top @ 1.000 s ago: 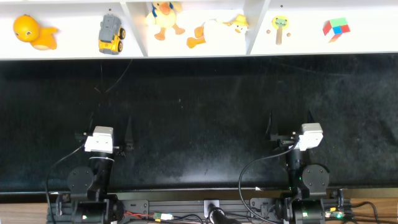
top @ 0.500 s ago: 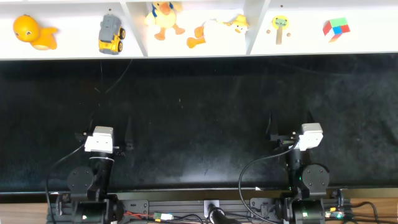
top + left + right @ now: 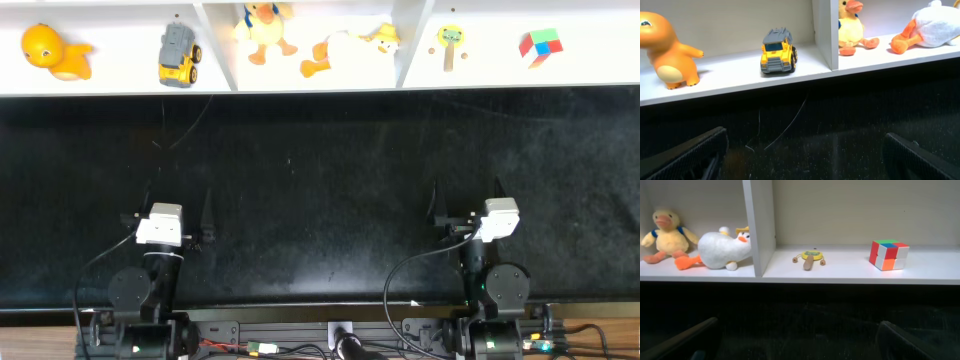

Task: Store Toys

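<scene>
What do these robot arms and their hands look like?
Both are black and built of rounded joints: the left arm and the right arm look alike. Each wrist carries a white boxy block, with a thin black cable looping down to the base. The left hand and right hand each have two dark fingers.

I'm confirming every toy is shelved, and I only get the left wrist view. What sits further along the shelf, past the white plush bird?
Observer: Past a white divider, a small yellow rattle drum with a wooden handle lies on the shelf.
Operator: Anything beside it?
Observer: A multicoloured puzzle cube stands apart from it, farther from the divider.
Operator: Is the other arm carrying anything?
Observer: No, the right gripper is open and holds nothing.
</scene>
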